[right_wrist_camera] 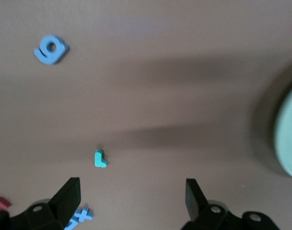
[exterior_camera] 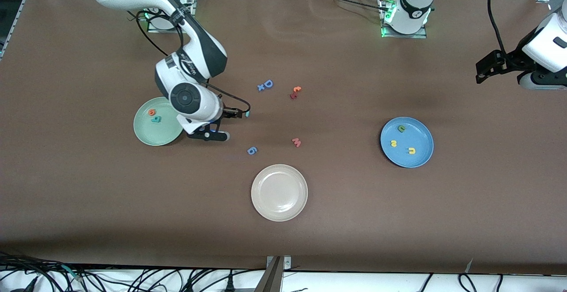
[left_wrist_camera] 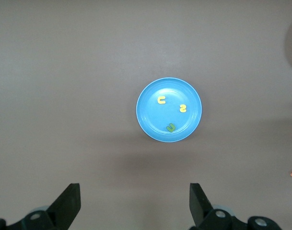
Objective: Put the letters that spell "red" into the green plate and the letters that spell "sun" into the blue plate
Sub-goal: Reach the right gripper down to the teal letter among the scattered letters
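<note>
1. Right gripper (right_wrist_camera: pixel 129 201) hangs low with fingers spread, empty, over the table beside the green plate (exterior_camera: pixel 146 134); the teal "r" (right_wrist_camera: pixel 100 158) lies on the table under it.
2. Orange "e" (exterior_camera: pixel 152 112) and teal "d" (exterior_camera: pixel 156 119) lie in the green plate.
3. Left gripper (left_wrist_camera: pixel 135 203) waits high with fingers spread, empty; the blue plate (left_wrist_camera: pixel 148 96) holds the yellow "s" (left_wrist_camera: pixel 183 108), yellow arch (left_wrist_camera: pixel 161 100) and green arch (left_wrist_camera: pixel 170 127).

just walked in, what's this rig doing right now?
Sorting foam letters onto plates. The blue plate already holds the yellow s, a yellow arch and a green arch. The green plate holds the orange e and teal d. The teal r lies on the table; the right gripper hangs open above it, holding nothing. The left gripper waits open, high over the blue plate's end of the table.
</note>
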`<state>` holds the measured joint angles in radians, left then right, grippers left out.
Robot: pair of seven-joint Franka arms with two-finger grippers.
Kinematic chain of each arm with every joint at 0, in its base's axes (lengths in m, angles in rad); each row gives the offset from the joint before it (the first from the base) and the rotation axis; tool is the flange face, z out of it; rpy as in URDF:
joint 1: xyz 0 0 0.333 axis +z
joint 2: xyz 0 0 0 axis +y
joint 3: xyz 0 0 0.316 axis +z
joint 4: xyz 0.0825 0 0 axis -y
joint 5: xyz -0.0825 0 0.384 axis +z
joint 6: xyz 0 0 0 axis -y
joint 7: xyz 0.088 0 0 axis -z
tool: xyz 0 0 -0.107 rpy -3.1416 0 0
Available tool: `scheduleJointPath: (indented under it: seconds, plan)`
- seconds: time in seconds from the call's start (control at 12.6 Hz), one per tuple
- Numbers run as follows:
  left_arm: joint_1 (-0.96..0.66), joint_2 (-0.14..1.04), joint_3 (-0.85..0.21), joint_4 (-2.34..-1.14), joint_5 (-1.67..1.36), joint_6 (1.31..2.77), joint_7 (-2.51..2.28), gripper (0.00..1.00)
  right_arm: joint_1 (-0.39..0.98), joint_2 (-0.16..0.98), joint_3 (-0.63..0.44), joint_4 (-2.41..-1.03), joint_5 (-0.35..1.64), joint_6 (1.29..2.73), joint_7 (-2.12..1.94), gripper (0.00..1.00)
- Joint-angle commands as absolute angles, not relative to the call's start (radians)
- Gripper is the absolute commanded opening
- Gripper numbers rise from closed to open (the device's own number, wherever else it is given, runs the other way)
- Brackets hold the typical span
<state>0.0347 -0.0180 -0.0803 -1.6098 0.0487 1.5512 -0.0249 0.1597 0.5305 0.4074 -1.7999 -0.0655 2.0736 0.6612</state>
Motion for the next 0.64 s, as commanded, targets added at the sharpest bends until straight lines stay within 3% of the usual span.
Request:
scheduleJointPath:
  seconds: [0.0,0.56]
  plan:
    - [0.035,-0.015,-0.077,-1.591,0.029,1.529,0.002,1.00,0.152,0.511,0.440,-1.923,-0.049,2.202,0.713,0.96]
    - [0.029,-0.015,-0.080,-1.589,0.026,1.525,0.002,1.00,0.216,0.561,0.434,-1.965,-0.067,2.370,0.746,0.88]
